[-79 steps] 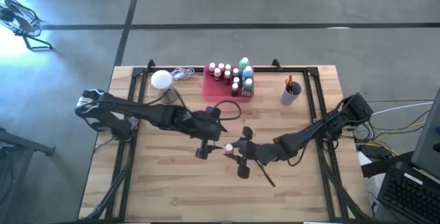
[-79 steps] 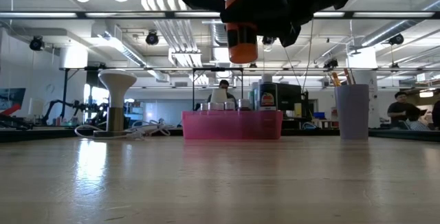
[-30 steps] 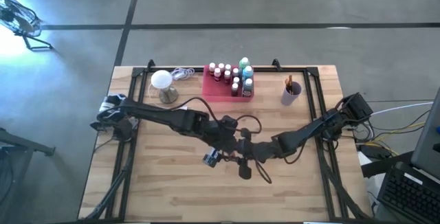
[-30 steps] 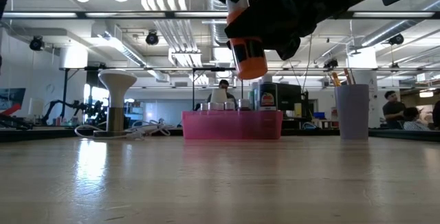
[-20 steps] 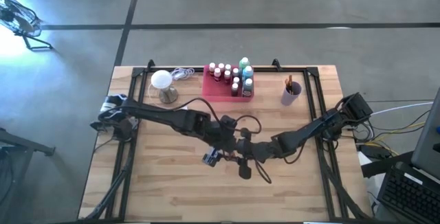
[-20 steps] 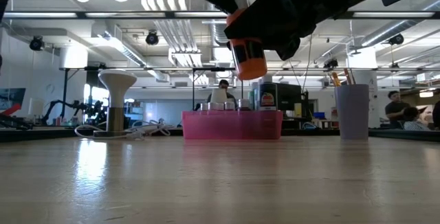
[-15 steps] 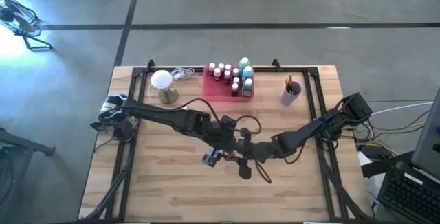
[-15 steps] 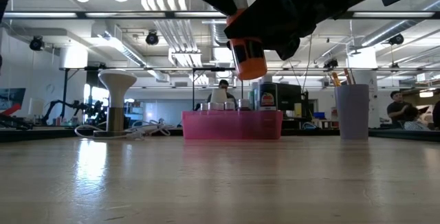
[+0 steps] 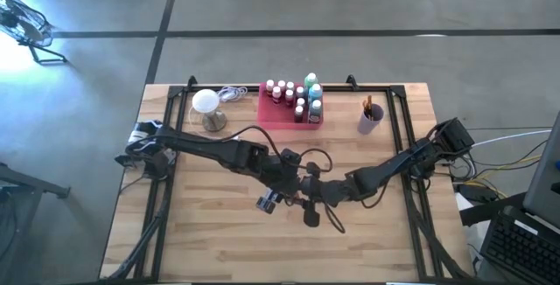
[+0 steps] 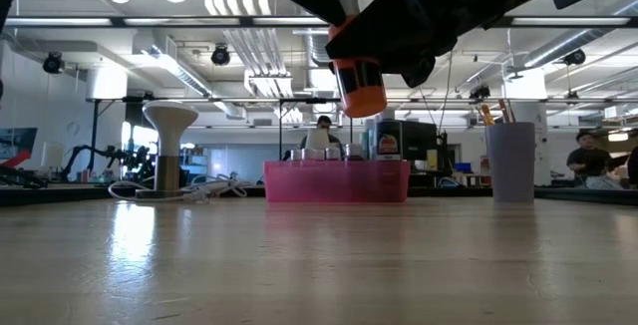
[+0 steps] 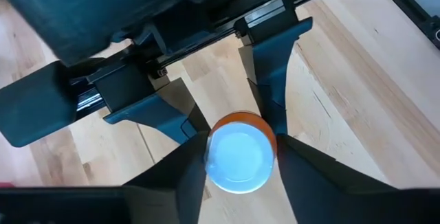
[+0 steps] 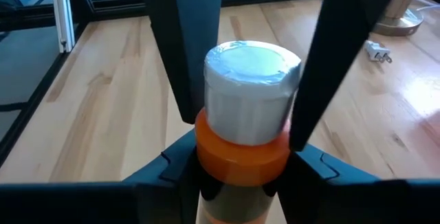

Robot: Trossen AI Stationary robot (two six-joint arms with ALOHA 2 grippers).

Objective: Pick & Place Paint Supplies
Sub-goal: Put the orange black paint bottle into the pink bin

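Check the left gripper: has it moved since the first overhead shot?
Yes. The left gripper has swung toward the right arm, away from the globe lamp, and now brackets the cap of the orange bottle.

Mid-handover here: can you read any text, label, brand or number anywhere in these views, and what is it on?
None can be read.
Dark bottle behind the pink tray: it has a label, too small and blurred to read.
Orange bottle held in the air between the two grippers: no lettering shows on its body or white cap.

Bright overhead lights, glare top-left, arms silhouetted in low view.
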